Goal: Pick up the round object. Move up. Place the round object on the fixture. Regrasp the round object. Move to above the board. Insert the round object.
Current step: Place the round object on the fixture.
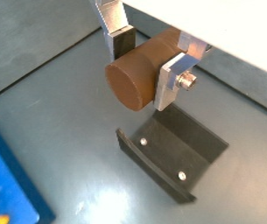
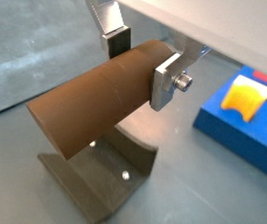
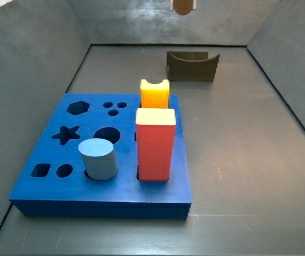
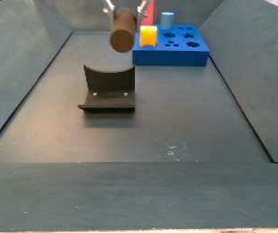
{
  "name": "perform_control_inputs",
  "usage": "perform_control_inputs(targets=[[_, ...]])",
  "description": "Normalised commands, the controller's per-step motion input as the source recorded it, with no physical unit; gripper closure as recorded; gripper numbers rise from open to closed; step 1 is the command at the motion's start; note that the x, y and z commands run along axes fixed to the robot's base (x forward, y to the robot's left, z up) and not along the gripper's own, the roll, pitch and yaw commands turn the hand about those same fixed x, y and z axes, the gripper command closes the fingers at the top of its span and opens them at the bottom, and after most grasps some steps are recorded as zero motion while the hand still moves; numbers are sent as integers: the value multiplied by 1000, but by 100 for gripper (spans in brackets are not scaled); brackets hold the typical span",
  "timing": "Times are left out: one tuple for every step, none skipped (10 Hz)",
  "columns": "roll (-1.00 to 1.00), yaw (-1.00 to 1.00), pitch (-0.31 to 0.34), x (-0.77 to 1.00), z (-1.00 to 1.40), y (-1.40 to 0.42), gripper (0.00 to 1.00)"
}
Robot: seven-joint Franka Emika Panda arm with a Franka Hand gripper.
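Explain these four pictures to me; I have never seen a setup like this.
One robot arm works over a grey floor. Its gripper, raised in the air above the fixture, has two flat silver fingers shut on the round object, a brown peg held sideways. Two pictures come from cameras on the wrist, looking down past the fingers. Two come from fixed side cameras. On the floor stand the dark notched fixture and the blue board, which holds a red block, a yellow piece and a light-blue cylinder.
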Motion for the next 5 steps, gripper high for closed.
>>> perform_control_inputs(targets=[[-1000,3,36,511,56,64,100],[-1000,-2,50,451,27,56,100],[-1000,-14,71,351,-8,48,100],[-1000,-22,85,273,-2,46,100],[-1000,-38,107,163,-3,52,100]])
